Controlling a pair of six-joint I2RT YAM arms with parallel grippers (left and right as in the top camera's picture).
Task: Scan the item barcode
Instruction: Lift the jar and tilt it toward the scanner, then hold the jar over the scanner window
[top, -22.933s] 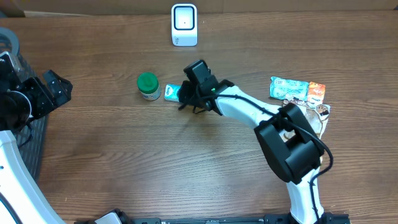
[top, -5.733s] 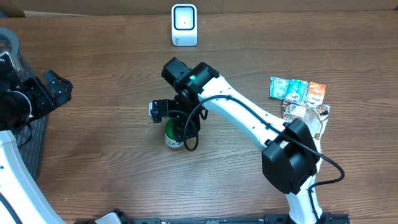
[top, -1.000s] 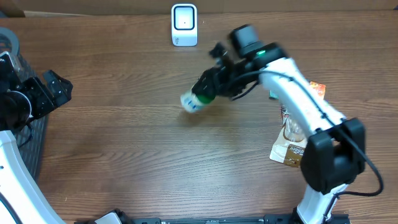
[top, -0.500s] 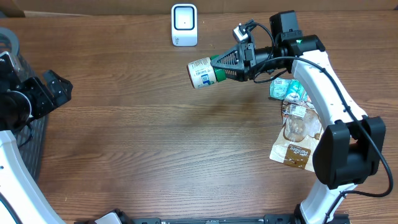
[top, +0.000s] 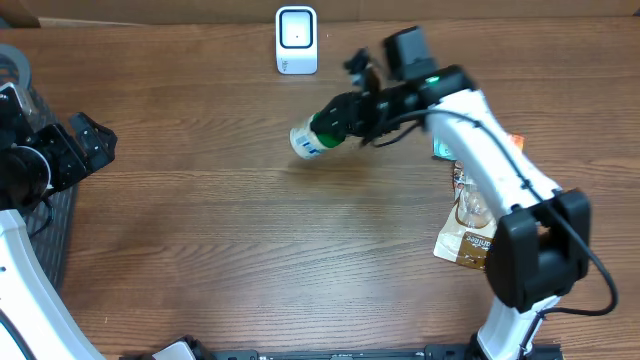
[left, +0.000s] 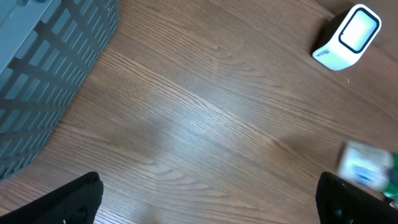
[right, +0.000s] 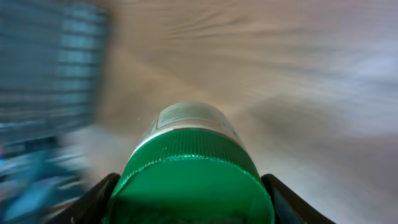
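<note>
Above the surface (top: 200, 250), the jaws of the right arm (top: 470, 130) grip the bottle (top: 310, 137) by its green cap (right: 189, 180), its long body pointing left, near the white scanner (top: 296, 40), while the jaws of the left arm (top: 50, 160) hang wide open, far off.

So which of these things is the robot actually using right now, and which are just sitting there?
In use:
- green-capped bottle, held off the table by the right gripper
- white scanner at the table's far edge

Just lying about:
- pile of snack packets on the right
- grey basket on the left
- left gripper, open and empty
</note>
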